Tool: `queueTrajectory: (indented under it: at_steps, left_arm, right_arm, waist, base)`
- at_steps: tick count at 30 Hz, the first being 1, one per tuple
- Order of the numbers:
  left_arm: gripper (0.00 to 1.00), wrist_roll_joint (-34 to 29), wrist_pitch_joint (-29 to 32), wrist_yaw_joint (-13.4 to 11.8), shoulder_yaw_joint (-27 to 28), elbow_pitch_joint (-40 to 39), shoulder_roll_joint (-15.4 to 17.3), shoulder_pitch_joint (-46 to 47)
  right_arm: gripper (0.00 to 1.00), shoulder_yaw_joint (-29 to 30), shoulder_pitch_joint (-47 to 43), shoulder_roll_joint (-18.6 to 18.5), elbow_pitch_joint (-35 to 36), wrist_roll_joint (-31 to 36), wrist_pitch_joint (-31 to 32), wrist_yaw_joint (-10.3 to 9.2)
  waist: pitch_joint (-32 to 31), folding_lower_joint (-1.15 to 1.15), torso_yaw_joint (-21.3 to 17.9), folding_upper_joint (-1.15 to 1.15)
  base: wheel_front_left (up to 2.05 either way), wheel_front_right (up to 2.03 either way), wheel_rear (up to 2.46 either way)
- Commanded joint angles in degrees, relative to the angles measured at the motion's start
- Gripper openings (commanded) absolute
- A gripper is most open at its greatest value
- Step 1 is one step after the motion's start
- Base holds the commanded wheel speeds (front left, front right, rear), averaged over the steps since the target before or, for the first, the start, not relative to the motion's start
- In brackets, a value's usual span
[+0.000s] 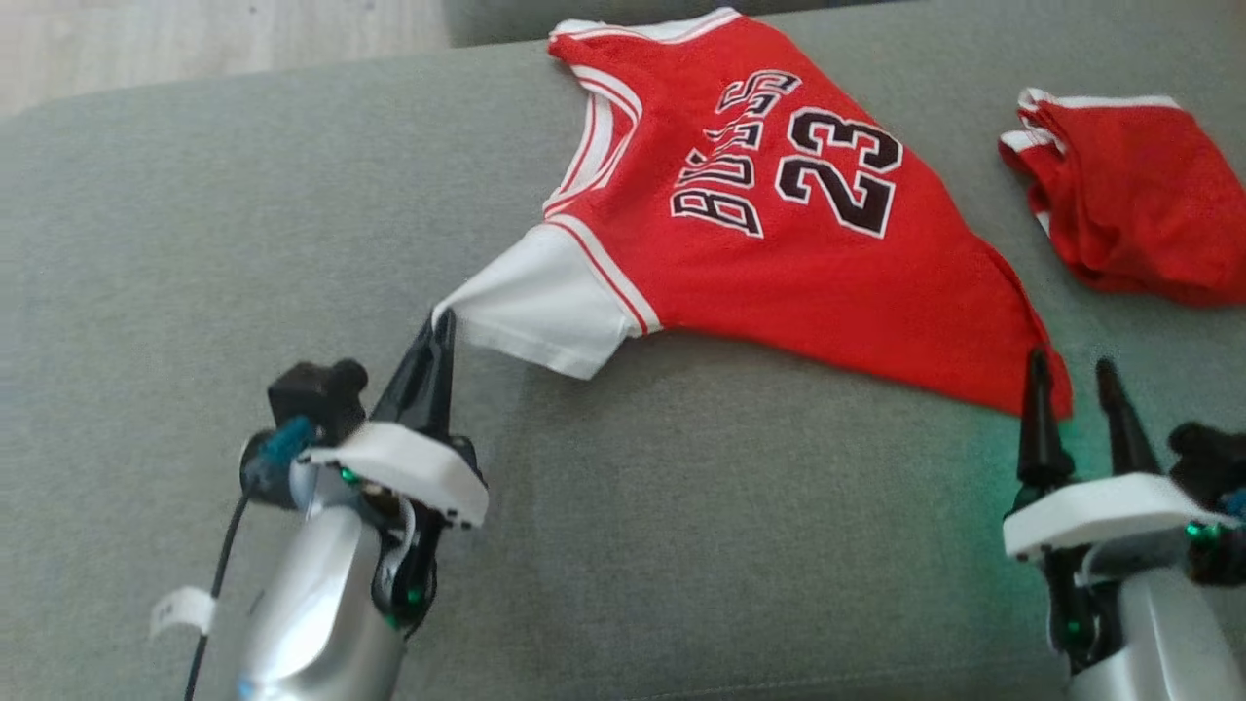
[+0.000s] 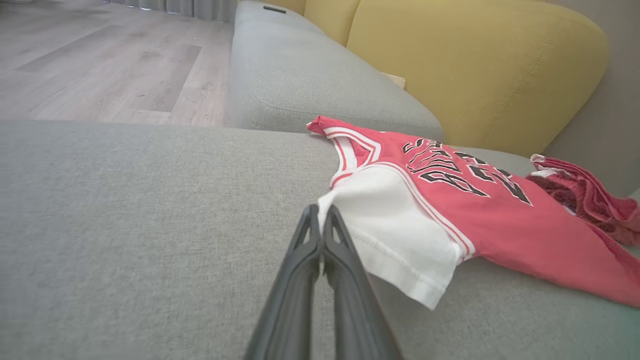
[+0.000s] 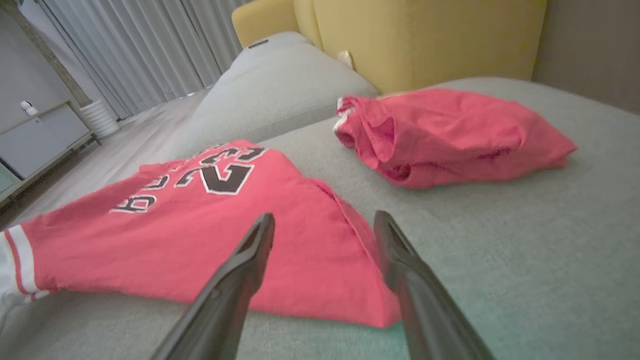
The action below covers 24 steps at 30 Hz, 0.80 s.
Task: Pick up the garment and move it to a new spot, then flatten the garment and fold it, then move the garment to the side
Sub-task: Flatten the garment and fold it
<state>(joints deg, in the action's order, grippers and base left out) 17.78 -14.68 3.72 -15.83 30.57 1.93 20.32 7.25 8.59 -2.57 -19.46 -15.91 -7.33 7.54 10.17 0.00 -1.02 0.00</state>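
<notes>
On grey sofa cushion, Bulls jersey lies spread; left gripper clamped on white sleeve tip; right gripper wide open at hem corner; smaller red garment apart.

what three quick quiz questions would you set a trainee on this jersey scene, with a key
1. True or false: the left gripper is shut on the white sleeve of the BULLS jersey.
2. The right gripper is: A) shut on the hem; B) open, at the jersey's hem corner; C) open, over the neckline.
3. What lies on the grey cushion to the robot's right of the jersey?
Key: 1 true; 2 B; 3 a smaller red garment with white trim.
</notes>
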Motion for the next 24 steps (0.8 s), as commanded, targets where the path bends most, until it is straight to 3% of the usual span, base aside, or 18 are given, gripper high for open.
queueTrajectory:
  at_steps: [1,15,24]
  left_arm:
    - [0.00,-0.2,-0.3,0.0,2.0,-2.9,1.0,0.5]
    - [0.00,1.3,-0.3,-1.1,0.3,-6.8,1.0,-3.0]
    - [0.00,1.6,-0.3,-1.5,-0.6,-6.8,1.0,-2.8]
  right_arm:
    - [1.00,-1.3,-0.2,-0.3,0.1,-0.4,0.4,-0.05]
    - [1.00,2.8,3.1,-0.3,-14.4,-2.8,-0.4,-0.05]
    - [1.00,-0.2,7.2,-0.3,-21.5,-11.5,-1.2,-0.05]
  waist:
    - [-1.1,0.00,1.1,0.00]
    - [-1.5,0.00,3.1,0.00]
    - [-1.3,0.00,3.4,0.00]
  base:
    - [0.00,0.00,0.00]
    - [0.00,0.00,0.00]
    - [0.00,0.00,0.00]
